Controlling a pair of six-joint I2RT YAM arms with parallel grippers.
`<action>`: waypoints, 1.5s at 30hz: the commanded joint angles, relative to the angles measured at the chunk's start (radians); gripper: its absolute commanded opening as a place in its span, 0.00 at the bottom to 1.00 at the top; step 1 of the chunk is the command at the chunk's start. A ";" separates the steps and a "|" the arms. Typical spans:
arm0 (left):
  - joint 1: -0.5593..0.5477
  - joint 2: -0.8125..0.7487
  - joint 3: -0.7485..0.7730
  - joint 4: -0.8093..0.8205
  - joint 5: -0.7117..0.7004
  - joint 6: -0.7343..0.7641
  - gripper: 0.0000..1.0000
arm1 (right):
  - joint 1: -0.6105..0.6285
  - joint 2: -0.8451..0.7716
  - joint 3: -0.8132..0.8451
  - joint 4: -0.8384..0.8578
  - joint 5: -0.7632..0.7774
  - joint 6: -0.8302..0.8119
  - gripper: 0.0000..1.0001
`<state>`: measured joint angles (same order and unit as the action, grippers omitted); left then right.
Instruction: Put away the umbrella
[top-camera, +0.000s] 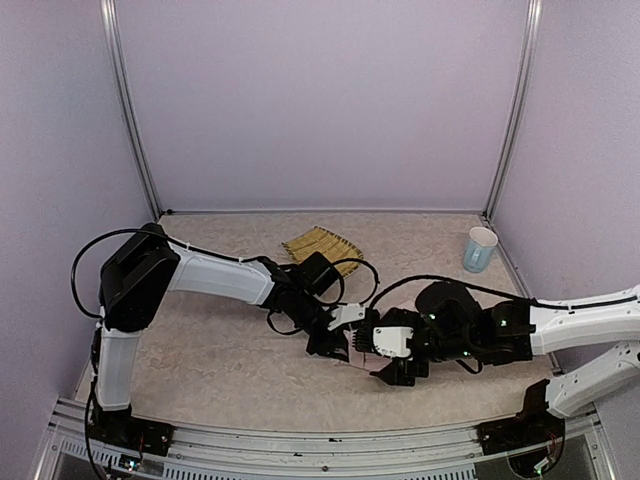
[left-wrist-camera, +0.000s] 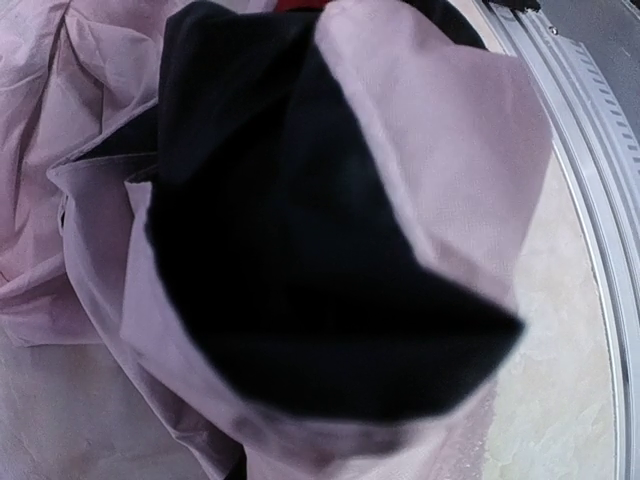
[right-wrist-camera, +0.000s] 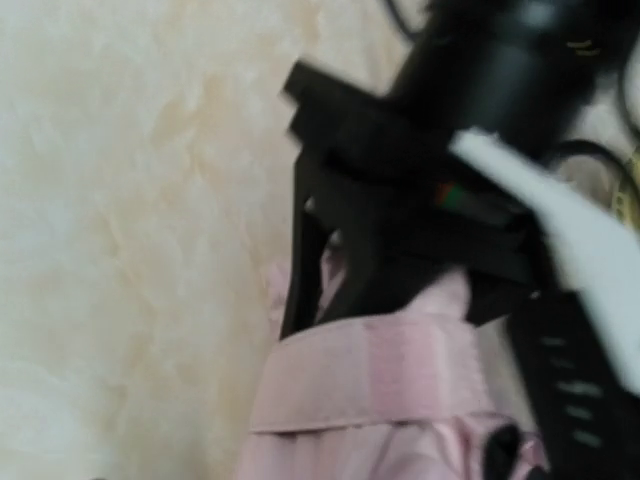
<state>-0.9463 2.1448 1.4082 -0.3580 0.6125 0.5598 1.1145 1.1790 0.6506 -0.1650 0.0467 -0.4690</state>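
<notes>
- umbrella (left-wrist-camera: 330, 250): collapsed, pink canopy bunched, black underside showing; on table (top-camera: 220, 360), centre, between both grippers.
- left gripper (top-camera: 328, 340): seemingly clamped on umbrella; fingers hidden by fabric.
- right gripper (top-camera: 374, 352): fingers apart, just beside umbrella.
- tray (top-camera: 322, 245), cup (top-camera: 480, 248): far side, well apart.

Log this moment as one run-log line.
left gripper: shut on umbrella | right gripper: alongside, opening unclear | umbrella: canopy loose and crumpled, on table
</notes>
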 joint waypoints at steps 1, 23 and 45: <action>-0.014 0.119 -0.076 -0.352 -0.079 -0.003 0.00 | 0.016 0.129 -0.006 0.088 0.198 -0.101 0.89; 0.013 -0.017 -0.145 -0.193 -0.033 0.048 0.23 | 0.018 0.499 0.089 -0.018 0.354 -0.088 0.24; 0.176 -0.662 -0.888 1.070 -0.081 -0.362 0.50 | -0.159 0.221 0.190 0.067 0.097 0.043 0.00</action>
<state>-0.7666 1.5036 0.5617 0.5323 0.4500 0.2764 1.0119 1.4979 0.7898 -0.1394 0.2310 -0.4717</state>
